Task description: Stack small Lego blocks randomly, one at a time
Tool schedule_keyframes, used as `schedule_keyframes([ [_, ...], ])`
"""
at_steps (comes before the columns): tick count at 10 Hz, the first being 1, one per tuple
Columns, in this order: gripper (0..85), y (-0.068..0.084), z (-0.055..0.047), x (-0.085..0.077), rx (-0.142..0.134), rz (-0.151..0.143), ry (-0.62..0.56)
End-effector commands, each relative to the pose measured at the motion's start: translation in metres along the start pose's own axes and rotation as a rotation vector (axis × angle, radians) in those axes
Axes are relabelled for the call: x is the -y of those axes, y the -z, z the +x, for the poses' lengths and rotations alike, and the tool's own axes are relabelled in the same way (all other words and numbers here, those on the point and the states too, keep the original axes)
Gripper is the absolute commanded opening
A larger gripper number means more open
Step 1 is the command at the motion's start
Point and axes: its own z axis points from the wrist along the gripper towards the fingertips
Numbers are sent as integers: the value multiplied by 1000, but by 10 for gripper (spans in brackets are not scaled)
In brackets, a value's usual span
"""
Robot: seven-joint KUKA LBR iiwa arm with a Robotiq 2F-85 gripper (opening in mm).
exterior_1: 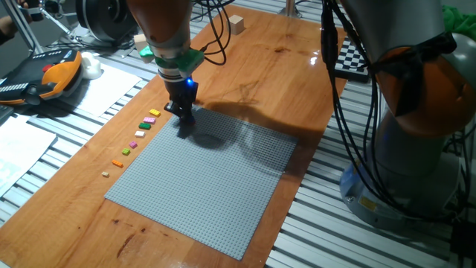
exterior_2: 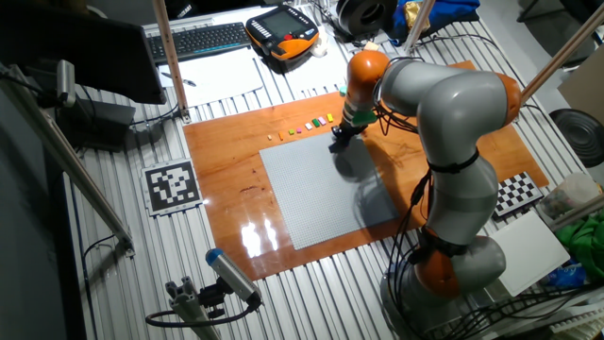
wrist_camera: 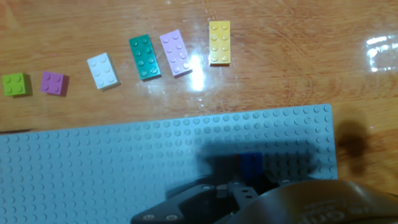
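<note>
Several small Lego blocks lie in a row on the wood beside the grey baseplate (wrist_camera: pixel 112 168): yellow (wrist_camera: pixel 219 42), pink (wrist_camera: pixel 175 53), green (wrist_camera: pixel 145 56), white (wrist_camera: pixel 102 71), purple (wrist_camera: pixel 54 83) and lime (wrist_camera: pixel 15 84). In one fixed view the row (exterior_1: pixel 144 126) runs on to an orange block (exterior_1: pixel 117 163) and a tan block (exterior_1: pixel 106 174). My gripper (exterior_1: pixel 184 131) points straight down at the baseplate's corner nearest the row. A blue block (wrist_camera: pixel 250 163) is held between the fingertips, just above the plate. The fingers look close together.
The baseplate (exterior_1: pixel 208 186) lies on a wooden board (exterior_1: pixel 282 67). A wooden cube (exterior_1: pixel 236 24) stands at the board's far edge and a checkerboard (exterior_1: pixel 349 58) at its right. An orange pendant (exterior_1: pixel 52 78) and papers lie to the left. The arm's base (exterior_1: pixel 416 149) stands at the right.
</note>
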Motion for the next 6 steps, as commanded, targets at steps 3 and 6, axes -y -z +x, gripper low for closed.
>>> schedule_keyframes([
  [3,0,-2,2,-2,3,1,-3],
  [6,0,-2,1,-2,3,1,0],
])
